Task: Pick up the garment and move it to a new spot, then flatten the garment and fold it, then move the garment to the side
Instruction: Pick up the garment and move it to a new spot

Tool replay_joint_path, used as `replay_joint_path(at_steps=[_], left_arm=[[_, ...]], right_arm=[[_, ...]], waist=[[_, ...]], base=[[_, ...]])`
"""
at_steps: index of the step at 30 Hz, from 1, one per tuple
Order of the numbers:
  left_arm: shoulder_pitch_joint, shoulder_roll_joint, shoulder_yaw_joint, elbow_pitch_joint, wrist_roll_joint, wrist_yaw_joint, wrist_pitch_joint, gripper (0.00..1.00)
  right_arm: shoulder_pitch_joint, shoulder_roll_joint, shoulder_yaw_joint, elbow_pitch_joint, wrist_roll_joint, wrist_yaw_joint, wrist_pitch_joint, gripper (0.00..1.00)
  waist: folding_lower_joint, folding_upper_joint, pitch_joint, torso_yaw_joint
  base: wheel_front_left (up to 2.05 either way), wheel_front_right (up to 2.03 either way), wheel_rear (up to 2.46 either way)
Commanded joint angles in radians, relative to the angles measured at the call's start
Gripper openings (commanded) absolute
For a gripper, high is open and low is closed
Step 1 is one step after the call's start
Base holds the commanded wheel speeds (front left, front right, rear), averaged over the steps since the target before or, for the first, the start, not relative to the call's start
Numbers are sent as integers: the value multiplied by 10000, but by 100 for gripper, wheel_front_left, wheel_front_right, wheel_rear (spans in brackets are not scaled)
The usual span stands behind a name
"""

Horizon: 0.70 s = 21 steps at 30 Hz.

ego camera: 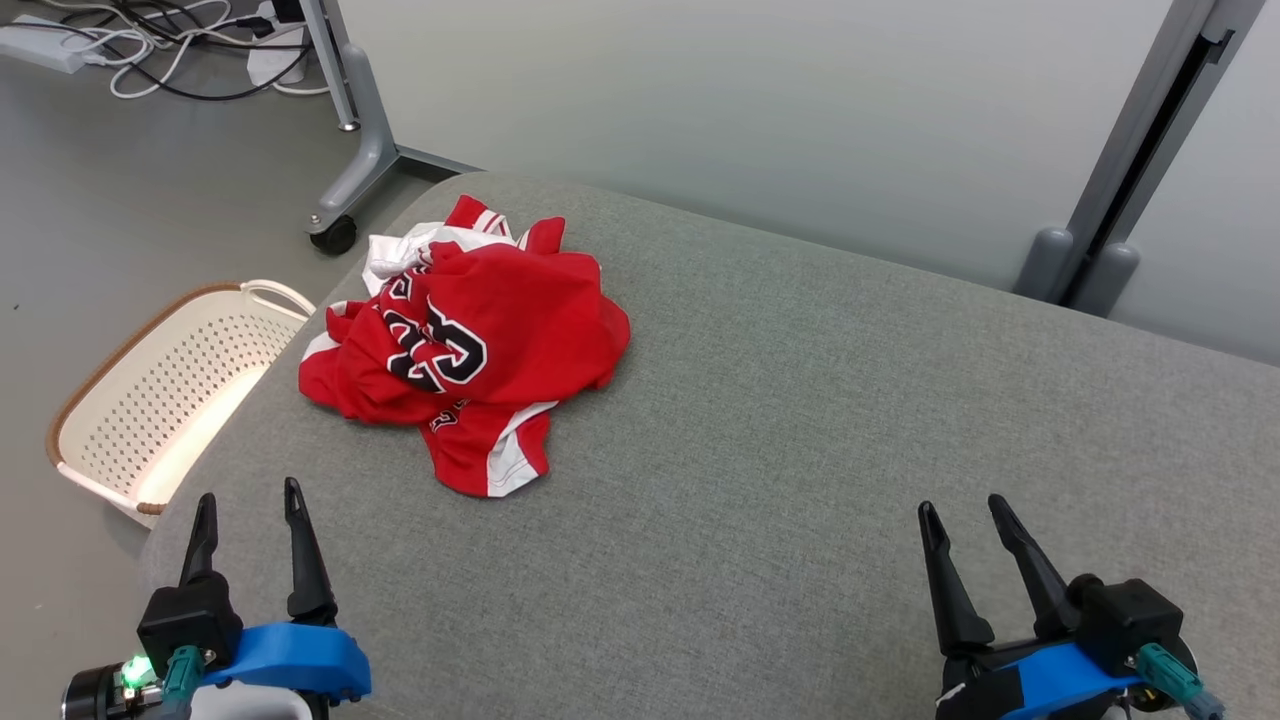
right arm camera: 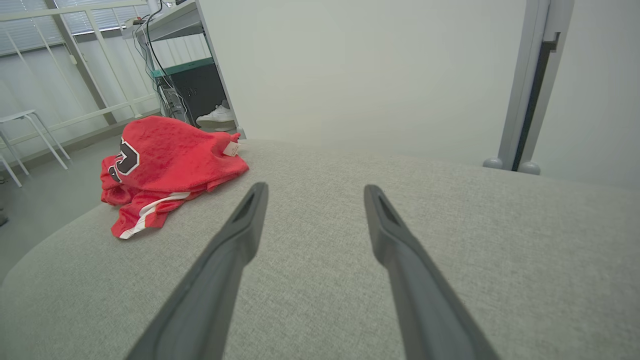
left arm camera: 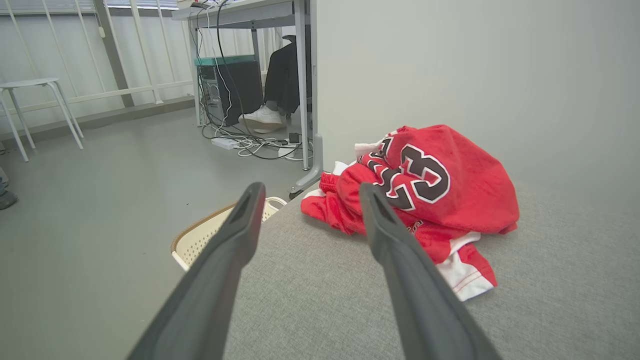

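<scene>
Lying crumpled: garment [ego camera: 500, 330] | right wrist view: its tag [right arm camera: 231, 148] | left fingers [ego camera: 298, 545], right fingers [ego camera: 945, 585]: wide, empty

Red garment [ego camera: 500, 330] (white trim, black numerals), grey fabric table [ego camera: 800, 450], cream basket [ego camera: 160, 390].

1. The left end effector [ego camera: 248, 490] sits at the near left corner of the table [ego camera: 760, 480], its two dark fingers [ego camera: 300, 560] spread wide apart.
2. The right end effector [ego camera: 961, 502] sits at the near edge, toward the right corner, fingers equally spread.
3. Both point toward the far edge.
</scene>
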Motion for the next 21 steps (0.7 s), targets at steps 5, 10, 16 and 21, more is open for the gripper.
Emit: replay_joint_path(at_steps=[5,10,16,21], left_arm=[[82,-47,79,-171,-103,137,-28,100],[-208,-50,265,-177,-305,84,-27,100],[-1225,216,539,-65,-599,-120,-29,100],[-2619,621,766,426,-752,-335,-30,100]], right_arm=[[-127,-54,76,9,-123,4,-4,100],[-245,-55,113,-23,-263,4,-4,100],[-442,-54,5,-196,-605,4,-4,100],[-675,-65,-74,-391,-940,4,-3,100]], waist=[[0,0,121,-4],[0,0,349,-250],[0,0,809,-790],[0,0,1344,-1400]], base=[[0,0,0],[0,0,0],[0,0,0],[0,0,0]])
